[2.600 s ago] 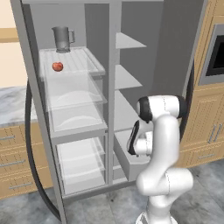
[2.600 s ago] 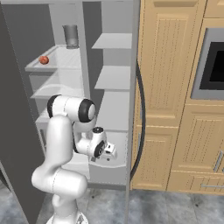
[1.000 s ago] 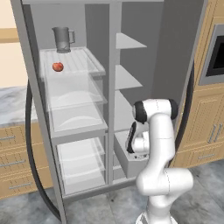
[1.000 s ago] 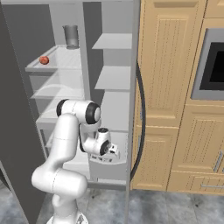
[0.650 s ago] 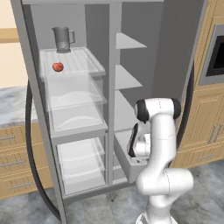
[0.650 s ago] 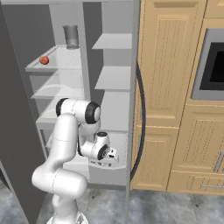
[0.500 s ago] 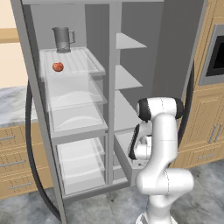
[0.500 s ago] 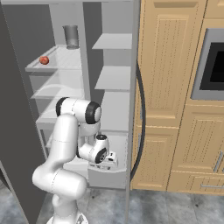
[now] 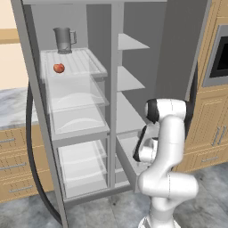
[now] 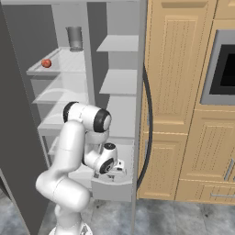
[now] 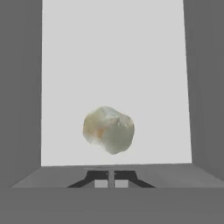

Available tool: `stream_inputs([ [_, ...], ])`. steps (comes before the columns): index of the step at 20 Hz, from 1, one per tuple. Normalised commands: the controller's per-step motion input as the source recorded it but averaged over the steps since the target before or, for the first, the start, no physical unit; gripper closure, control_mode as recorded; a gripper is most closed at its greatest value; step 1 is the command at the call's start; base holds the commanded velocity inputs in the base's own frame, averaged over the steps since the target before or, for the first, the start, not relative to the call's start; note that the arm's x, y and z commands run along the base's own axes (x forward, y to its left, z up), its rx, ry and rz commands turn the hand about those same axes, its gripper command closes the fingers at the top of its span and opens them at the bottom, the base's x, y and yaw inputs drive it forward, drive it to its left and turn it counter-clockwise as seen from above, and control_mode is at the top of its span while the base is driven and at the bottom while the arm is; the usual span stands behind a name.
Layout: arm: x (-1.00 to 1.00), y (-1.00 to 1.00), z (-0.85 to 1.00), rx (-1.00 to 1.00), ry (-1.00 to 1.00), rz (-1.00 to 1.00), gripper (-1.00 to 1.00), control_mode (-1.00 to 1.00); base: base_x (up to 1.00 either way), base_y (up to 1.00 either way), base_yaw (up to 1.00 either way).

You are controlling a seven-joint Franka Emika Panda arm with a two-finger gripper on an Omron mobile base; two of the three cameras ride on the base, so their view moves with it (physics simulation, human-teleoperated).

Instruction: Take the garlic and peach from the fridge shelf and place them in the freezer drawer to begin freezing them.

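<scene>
The garlic (image 11: pixel 108 129), a pale lumpy bulb, sits over the light floor of the freezer drawer (image 11: pixel 113 65), just beyond my gripper (image 11: pixel 111 179). The two fingertips are close together, with just a narrow gap between them. In the base views my hand hangs low inside the pulled-out freezer drawer (image 9: pixel 127 156) (image 10: pixel 112 189) at the bottom of the right column. The peach (image 9: pixel 59 68) (image 10: pixel 46 63) rests on the ribbed fridge shelf (image 9: pixel 82 62) (image 10: pixel 64 62) up at the top left, far from the gripper.
A grey pitcher (image 9: pixel 64 40) (image 10: pixel 75 37) stands behind the peach on the same shelf. Clear bins (image 9: pixel 78 120) fill the left column below. The fridge's centre divider (image 9: pixel 114 89) and wooden cabinets (image 10: pixel 183 114) flank the drawer.
Over the last second the hand has sunk lower into the drawer. The peach and pitcher have not moved.
</scene>
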Motion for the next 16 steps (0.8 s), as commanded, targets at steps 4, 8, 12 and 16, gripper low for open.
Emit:
stream_inputs([
  [4,0.06,-0.03,-0.24,0.00,0.00,0.01,1.00,-1.00,0.00,0.00,0.00],
  [8,0.00,0.00,-0.58,0.00,0.00,0.02,1.00,-1.00,0.00,0.00,0.00],
  [12,0.00,0.06,-0.32,0.00,0.00,0.00,-1.00,-1.00,0.00,0.00,0.00],
  [16,-0.05,0.05,0.10,0.00,0.00,0.00,-1.00,-1.00,0.00,0.00,0.00],
])
